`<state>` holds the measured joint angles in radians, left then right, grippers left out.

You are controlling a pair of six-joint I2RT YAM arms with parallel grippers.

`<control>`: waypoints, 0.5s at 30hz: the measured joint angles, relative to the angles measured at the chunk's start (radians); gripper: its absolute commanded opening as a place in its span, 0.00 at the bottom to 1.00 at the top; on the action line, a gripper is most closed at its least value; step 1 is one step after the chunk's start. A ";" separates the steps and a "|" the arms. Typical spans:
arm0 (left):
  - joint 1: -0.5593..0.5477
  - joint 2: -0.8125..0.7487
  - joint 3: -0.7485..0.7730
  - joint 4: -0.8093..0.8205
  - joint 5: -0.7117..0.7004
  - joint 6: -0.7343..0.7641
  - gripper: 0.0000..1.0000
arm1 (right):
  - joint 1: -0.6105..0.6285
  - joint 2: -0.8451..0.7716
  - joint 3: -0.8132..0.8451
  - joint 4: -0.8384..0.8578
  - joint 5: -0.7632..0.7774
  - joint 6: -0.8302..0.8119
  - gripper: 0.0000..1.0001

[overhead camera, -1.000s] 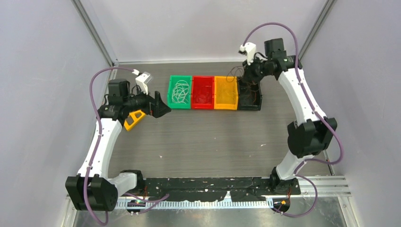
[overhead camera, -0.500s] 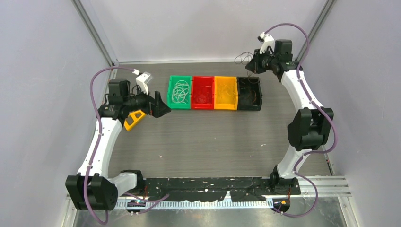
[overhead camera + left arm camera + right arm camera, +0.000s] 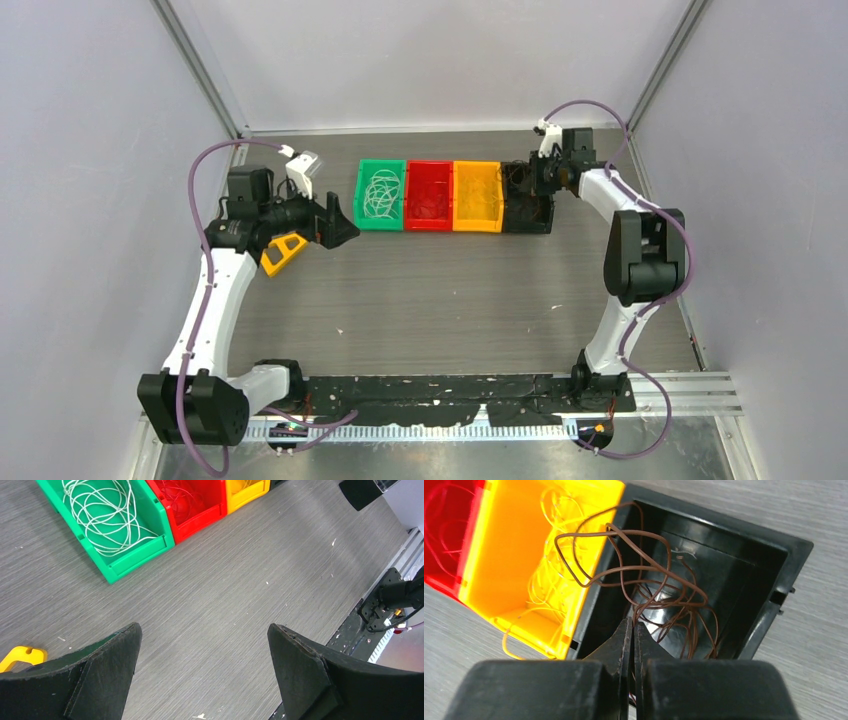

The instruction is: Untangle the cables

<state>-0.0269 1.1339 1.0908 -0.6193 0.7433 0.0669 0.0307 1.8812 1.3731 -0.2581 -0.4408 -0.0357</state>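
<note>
Left gripper (image 3: 203, 630): jaws spread wide with nothing between them. It hangs over bare table (image 3: 225, 575), near and left of the green bin (image 3: 135, 562). Its wrist view shows the two dark fingertips.
Right gripper (image 3: 631, 623): fingers pressed together, leaving a hairline slit. It is over the black bin (image 3: 744, 570) at the right end of the row.
Brown cables (image 3: 659, 599): a loose knot of loops, mostly in the black bin, with one loop leaning over the orange bin (image 3: 499, 555). The strands run down to the right fingertips and look pinched there, but the pinch itself is lost against the dark fingers.
Yellow cables (image 3: 549, 580): in the orange bin and faint against its walls. One strand curls out over a corner.
Red cables (image 3: 180, 495): in the red bin (image 3: 200, 522) and hard to separate from the plastic. The bin is cut off at the frame edge.
White cables (image 3: 100, 510): coiled in the green bin, with their far end cut off.
Overhead view: the right arm covers part of the black bin, and the wires there are too fine to make out.
</note>
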 measured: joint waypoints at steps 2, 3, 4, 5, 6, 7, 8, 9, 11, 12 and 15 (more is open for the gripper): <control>0.000 0.000 0.000 0.000 -0.001 -0.003 1.00 | 0.001 0.006 0.005 -0.037 0.030 -0.022 0.06; 0.000 0.001 0.000 0.000 -0.001 -0.003 1.00 | 0.002 0.016 0.013 -0.061 0.046 -0.034 0.05; 0.000 0.001 0.000 0.000 -0.001 -0.004 1.00 | 0.005 0.027 0.023 -0.082 0.062 -0.043 0.05; 0.000 0.002 0.000 0.000 -0.002 -0.005 1.00 | 0.007 0.042 0.033 -0.103 0.081 -0.054 0.05; 0.000 0.003 0.001 0.000 -0.002 -0.006 1.00 | 0.010 0.058 0.043 -0.126 0.101 -0.066 0.05; 0.000 0.005 0.002 0.000 -0.002 -0.006 1.00 | 0.012 0.071 0.047 -0.144 0.121 -0.074 0.05; 0.000 0.007 0.003 0.000 -0.002 -0.006 0.99 | 0.017 0.083 0.048 -0.166 0.143 -0.084 0.05; 0.000 0.009 0.004 0.000 -0.002 -0.006 1.00 | 0.021 0.090 0.048 -0.184 0.159 -0.090 0.05; 0.000 0.011 0.005 0.000 -0.003 -0.006 1.00 | 0.036 0.100 0.048 -0.223 0.214 -0.098 0.06; 0.000 0.011 0.005 0.000 -0.003 -0.006 1.00 | 0.042 0.100 0.048 -0.236 0.238 -0.099 0.05; 0.000 0.011 0.005 0.000 -0.003 -0.006 1.00 | 0.063 0.100 0.048 -0.255 0.327 -0.103 0.05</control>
<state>-0.0269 1.1454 1.0954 -0.6193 0.7406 0.0605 0.0933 1.9812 1.4208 -0.5133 -0.1143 -0.1383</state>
